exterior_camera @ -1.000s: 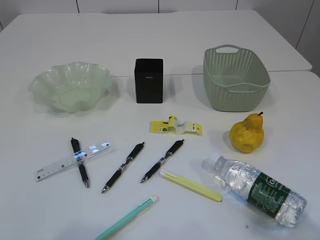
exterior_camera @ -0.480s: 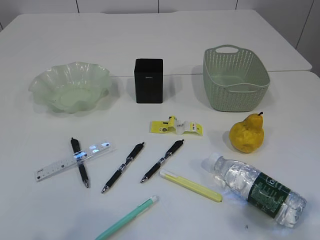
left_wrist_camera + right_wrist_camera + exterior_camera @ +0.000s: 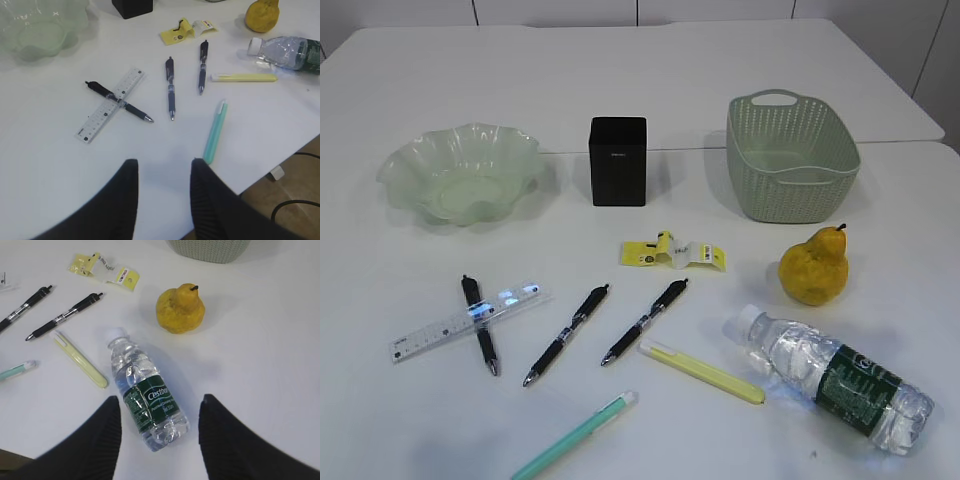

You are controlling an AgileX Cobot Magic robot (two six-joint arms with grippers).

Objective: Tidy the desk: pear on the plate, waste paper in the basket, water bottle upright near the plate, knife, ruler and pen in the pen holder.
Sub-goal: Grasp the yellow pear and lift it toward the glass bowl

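Note:
The yellow pear [image 3: 814, 267] sits on the desk in front of the sage-green basket [image 3: 790, 155]. A water bottle [image 3: 835, 380] lies on its side at the front right. My right gripper [image 3: 160, 398] hovers open high up, short of the bottle. The crumpled yellow waste paper [image 3: 675, 250] lies mid-desk. The ruler [image 3: 465, 320] rests across a black pen [image 3: 478, 323]. The pale yellow knife [image 3: 702, 370] lies beside the bottle's cap. The black pen holder [image 3: 618, 160] stands right of the green plate [image 3: 462, 172]. My left gripper [image 3: 164, 162] is open and empty near the front edge.
Two more black pens [image 3: 566, 333] [image 3: 644, 320] lie slanted mid-desk, and a mint-green pen [image 3: 575, 435] lies at the front. In the left wrist view the desk's front edge [image 3: 280, 155] runs close by, with floor and a cable below. Neither arm shows in the exterior view.

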